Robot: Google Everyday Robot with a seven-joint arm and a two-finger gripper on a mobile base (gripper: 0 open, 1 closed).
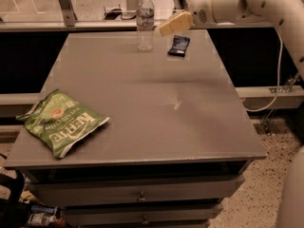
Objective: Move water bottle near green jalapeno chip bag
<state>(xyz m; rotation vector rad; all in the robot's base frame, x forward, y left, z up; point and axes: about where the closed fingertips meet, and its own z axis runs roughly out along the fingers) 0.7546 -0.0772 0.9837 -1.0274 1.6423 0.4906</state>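
Observation:
The water bottle (145, 21) stands upright at the far edge of the grey table (156, 103), clear with a white cap and a pale label band. The green jalapeno chip bag (62, 122) lies flat at the near left corner, crinkled, with white "Kettle" lettering. My gripper (164, 31) is in the air at the far side, just right of the bottle at about its mid-height, not touching it. Its pale yellowish fingers point left toward the bottle. The white arm (237, 4) reaches in from the upper right.
A small dark blue-black packet (179, 45) lies on the table just right of the bottle, below the gripper. A cable (275, 75) hangs from the arm at the right. Drawers (137, 196) sit under the tabletop. A railing runs behind the table.

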